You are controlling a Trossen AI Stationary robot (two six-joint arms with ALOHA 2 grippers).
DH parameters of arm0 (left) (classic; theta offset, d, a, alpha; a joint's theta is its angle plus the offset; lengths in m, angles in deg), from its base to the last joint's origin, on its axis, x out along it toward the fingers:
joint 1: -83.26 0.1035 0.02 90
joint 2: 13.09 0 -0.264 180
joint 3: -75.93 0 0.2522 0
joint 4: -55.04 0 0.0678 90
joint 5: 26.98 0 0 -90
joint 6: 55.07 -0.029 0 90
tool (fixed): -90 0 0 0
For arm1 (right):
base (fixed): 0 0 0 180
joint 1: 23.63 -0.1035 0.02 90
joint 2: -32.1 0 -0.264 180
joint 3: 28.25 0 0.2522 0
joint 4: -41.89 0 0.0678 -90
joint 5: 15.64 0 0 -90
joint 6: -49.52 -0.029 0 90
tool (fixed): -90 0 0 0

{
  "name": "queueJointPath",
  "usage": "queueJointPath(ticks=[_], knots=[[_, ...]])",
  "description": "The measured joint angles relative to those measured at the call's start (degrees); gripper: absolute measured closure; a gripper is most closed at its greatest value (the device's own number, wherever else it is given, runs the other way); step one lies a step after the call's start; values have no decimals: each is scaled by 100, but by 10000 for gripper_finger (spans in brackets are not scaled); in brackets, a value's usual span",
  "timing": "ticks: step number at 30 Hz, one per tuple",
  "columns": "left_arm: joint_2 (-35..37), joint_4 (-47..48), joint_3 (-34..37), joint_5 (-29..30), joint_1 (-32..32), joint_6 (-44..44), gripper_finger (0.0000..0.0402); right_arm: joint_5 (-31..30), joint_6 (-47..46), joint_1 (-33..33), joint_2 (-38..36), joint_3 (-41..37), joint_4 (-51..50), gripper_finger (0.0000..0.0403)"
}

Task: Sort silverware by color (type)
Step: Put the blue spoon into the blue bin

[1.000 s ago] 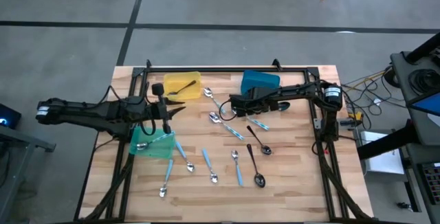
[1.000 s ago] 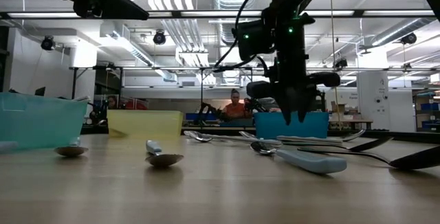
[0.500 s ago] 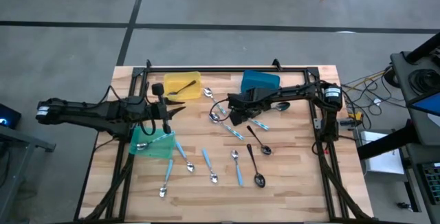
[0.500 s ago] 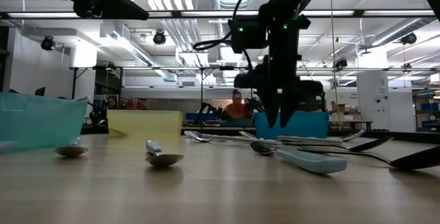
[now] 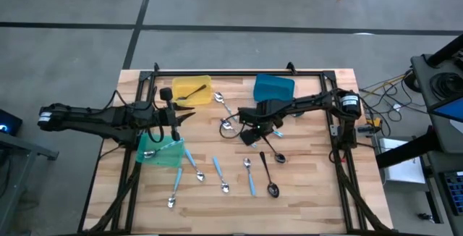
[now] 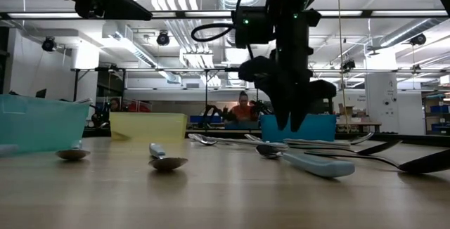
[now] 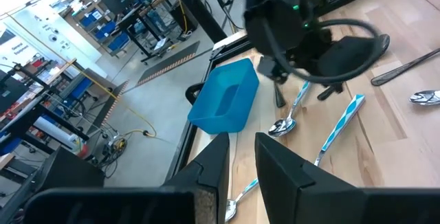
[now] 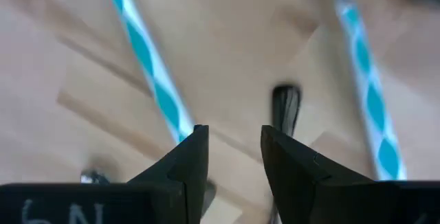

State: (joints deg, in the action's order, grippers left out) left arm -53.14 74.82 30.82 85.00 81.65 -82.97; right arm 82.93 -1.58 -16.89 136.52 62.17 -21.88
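Note:
The silverware lies scattered flat on the wooden table: silver spoons (image 5: 226,106), light-blue-handled pieces (image 5: 216,169) and three black spoons (image 5: 268,174). My right gripper (image 5: 244,136) hovers open above the table's middle, fingers pointing down. In the right wrist view (image 8: 230,159) a black handle end (image 8: 285,107) lies just ahead of its fingers, between two blue handles (image 8: 148,69). It touches nothing. My left gripper (image 5: 184,115) waits open and empty between the yellow bin (image 5: 192,91) and the green bin (image 5: 163,153).
The blue bin (image 5: 273,87) stands at the far edge behind my right arm. One dark utensil lies in the yellow bin, and a silver spoon (image 5: 149,153) in the green one. A black frame rail (image 5: 239,72) borders the far side. Bare wood shows along the near right.
My right gripper has moved from beside the blue bin toward the table's near edge and a little left, over the blue-handled and black pieces, and has turned about its wrist. The silverware has stayed in place.

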Motion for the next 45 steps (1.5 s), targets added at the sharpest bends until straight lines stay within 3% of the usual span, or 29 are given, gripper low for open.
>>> queueJointPath(ticks=[9, 16, 25, 39, 45], knots=[[0, 0, 0, 0, 0, 2, 349, 195, -331, -277, 0, -7, -1004, 280], [0, 0, 0, 0, 0, 2, 349, -160, -288, -273, 4, -24, -873, 280], [0, 0, 0, 0, 0, 3, 349, -110, -261, -312, 7, -4, -451, 280], [2, 0, 0, 0, 0, -53, 349, -54, -400, -445, 84, 1173, -318, 280], [2, 2, 0, 0, 0, 286, 349, 553, -746, -697, 280, 1515, -322, 280]])
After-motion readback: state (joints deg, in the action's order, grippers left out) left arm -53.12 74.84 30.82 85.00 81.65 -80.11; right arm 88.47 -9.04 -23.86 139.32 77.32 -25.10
